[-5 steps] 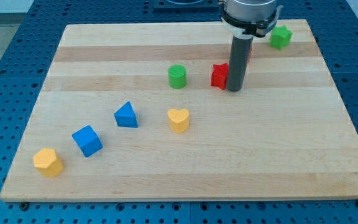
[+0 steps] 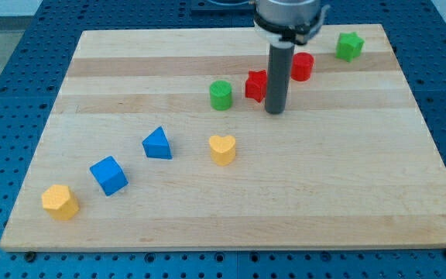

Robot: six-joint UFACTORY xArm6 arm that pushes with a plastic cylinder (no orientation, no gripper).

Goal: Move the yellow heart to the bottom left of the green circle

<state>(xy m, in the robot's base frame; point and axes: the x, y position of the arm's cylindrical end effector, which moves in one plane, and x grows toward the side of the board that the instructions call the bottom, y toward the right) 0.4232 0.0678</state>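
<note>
Wooden table [image 2: 347,194] carries the yellow heart [image 2: 223,149] below the green circle [image 2: 221,94], already slightly right of it. No claw shows; the tip [image 2: 275,111], right of the circle, holds nothing. Light, stiff and likely slippery, the heart wants a push on its right side.

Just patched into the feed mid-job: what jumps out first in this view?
The dark rod dominates the view's upper middle, my tip on the wooden board just right of a red block. The green circle block stands left of that, the yellow heart block right below it. A diagonal line of blue and yellow blocks fills the lower left.
</note>
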